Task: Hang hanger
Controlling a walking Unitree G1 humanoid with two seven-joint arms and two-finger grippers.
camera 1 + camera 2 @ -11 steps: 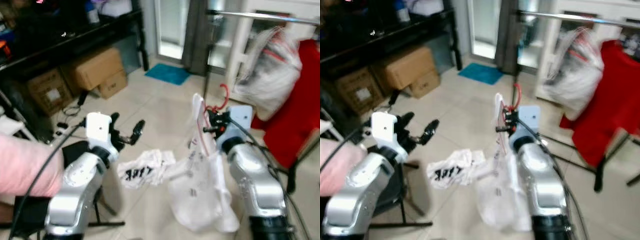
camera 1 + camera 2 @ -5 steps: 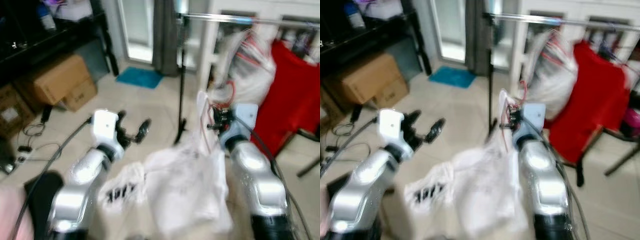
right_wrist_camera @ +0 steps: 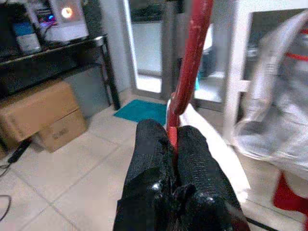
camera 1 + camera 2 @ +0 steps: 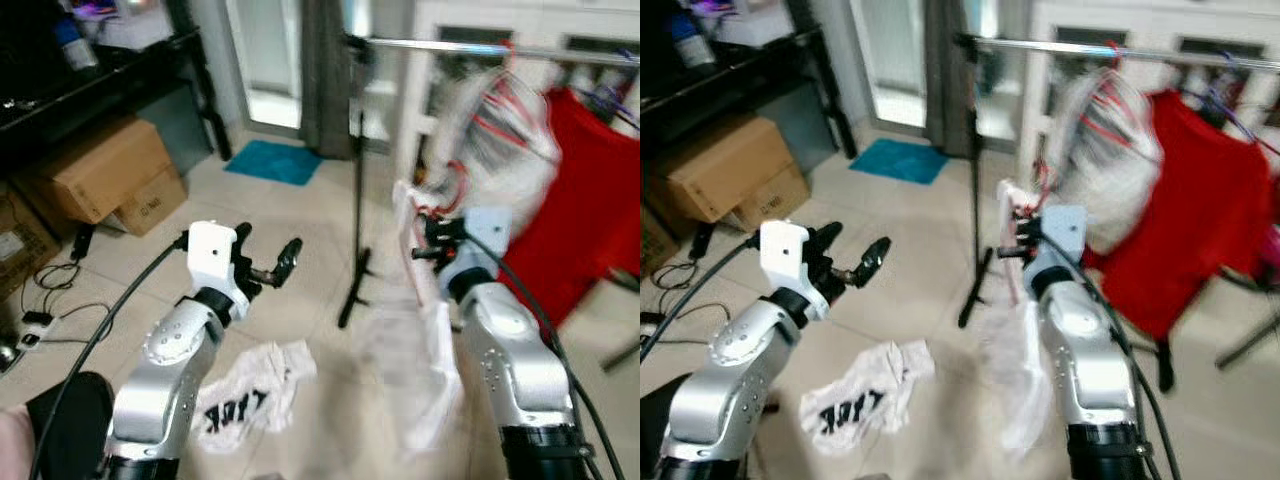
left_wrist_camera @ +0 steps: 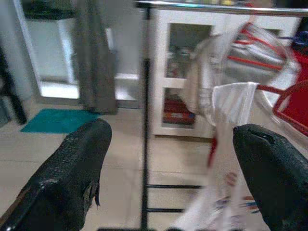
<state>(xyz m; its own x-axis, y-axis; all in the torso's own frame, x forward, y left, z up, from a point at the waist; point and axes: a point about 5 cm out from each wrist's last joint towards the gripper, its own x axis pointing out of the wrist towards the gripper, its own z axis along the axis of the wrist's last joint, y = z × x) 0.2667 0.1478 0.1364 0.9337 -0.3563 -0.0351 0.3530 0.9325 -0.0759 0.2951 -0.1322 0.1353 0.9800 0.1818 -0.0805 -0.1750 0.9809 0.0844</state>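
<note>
My right pincer [image 3: 172, 139] is clamped tight on the thin red neck of the hanger [image 3: 190, 62], its two black fingers [image 3: 151, 149] pressed together with the wire between them, and the hook curves up above my grip. A white garment [image 4: 425, 350] droops from the hanger below my wrist, soft and limp, so I judge the load to be light but apt to swing and slide off a shoulder if I jerk it. The wire itself looks stiff and smooth, likely to twist in my hold; gripping just under the hook, as I do, seems right for steering it. Ahead of and above my pincer runs the silver clothes rail [image 4: 470, 47], with a red garment [image 4: 590, 190] and a pale bagged one [image 4: 495, 130] already on it. My left pincer [image 5: 173, 163] is spread wide and holds nothing. Another white cloth with black lettering [image 4: 245, 395] lies on the tiled floor [image 4: 300, 210] below it.
</note>
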